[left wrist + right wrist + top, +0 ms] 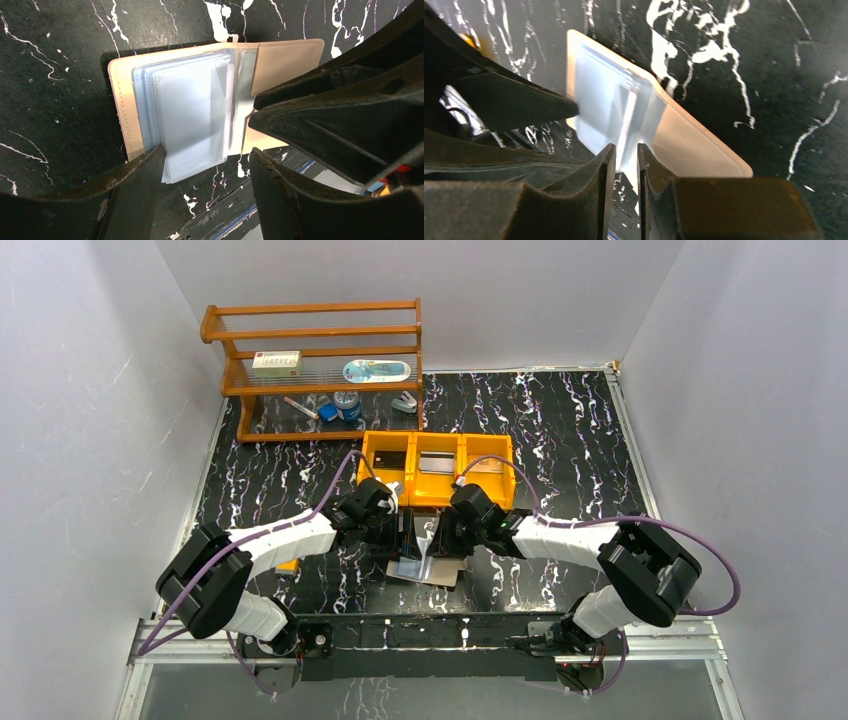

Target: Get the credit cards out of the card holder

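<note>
The tan card holder (120, 100) lies open on the black marbled table, its bluish-clear sleeves (190, 110) fanned up; it also shows in the top view (428, 568) and the right wrist view (694, 145). I see no card in the sleeves. My left gripper (206, 150) is open, its jaws astride the sleeves' near edge, and its left finger (145, 165) touches the holder's edge. My right gripper (626, 150) is nearly shut just above the holder's middle. A black card (390, 460), a grey card (437, 462) and a brownish card (484, 467) lie in the orange tray.
The orange three-compartment tray (437, 498) stands just behind both grippers. A wooden rack (315, 365) with small items stands at the back left. Grey walls close in both sides. The right gripper's fingers (310, 110) fill the right of the left wrist view.
</note>
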You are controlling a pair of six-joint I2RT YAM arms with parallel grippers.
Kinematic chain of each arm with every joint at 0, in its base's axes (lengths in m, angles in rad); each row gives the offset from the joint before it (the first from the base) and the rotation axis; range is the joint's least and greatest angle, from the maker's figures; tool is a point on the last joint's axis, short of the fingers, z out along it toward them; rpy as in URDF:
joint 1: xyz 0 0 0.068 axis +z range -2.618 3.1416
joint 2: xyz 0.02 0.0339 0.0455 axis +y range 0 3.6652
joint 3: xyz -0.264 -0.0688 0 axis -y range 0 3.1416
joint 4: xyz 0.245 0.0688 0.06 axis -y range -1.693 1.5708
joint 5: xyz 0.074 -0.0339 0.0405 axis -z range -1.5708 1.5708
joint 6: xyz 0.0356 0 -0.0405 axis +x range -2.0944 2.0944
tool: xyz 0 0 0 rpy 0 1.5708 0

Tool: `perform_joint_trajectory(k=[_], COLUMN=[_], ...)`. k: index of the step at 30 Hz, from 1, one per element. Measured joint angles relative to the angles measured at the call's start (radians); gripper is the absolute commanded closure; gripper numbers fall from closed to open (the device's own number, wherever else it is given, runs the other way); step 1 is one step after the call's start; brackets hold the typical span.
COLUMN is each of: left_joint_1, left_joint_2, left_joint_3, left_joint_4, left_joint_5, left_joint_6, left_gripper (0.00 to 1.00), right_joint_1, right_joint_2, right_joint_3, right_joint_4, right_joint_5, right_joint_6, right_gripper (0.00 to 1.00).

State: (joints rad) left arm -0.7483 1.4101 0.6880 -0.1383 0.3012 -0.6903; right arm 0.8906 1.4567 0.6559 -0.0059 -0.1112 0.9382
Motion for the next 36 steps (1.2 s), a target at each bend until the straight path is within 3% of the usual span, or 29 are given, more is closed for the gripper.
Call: perform_joint_trajectory(k=[10, 19, 36], left_joint_1=[0.000, 0.000, -0.001], left_joint_2=[0.000, -0.006, -0.050], left_joint_3=[-0.001, -0.001, -0.001], left_joint_4=[-0.005, -0.010, -0.029], left_joint_5=[-0.003, -0.005, -0.013], left_joint_6=[0.000, 0.000, 0.010], left_gripper=[0.39, 0.34, 0.34], right_joint_1=[0.000, 0.000, -0.006], right_joint_2=[0.052, 0.117, 0.099], right_joint_3=[0.029, 0.026, -0.064], right_joint_4=[0.052, 0.074, 0.208], right_joint_5=[-0.024, -0.022, -0.029], right_joint_6=[0.013, 0.031, 0.079], right_gripper=[0.65, 0.93, 0.95])
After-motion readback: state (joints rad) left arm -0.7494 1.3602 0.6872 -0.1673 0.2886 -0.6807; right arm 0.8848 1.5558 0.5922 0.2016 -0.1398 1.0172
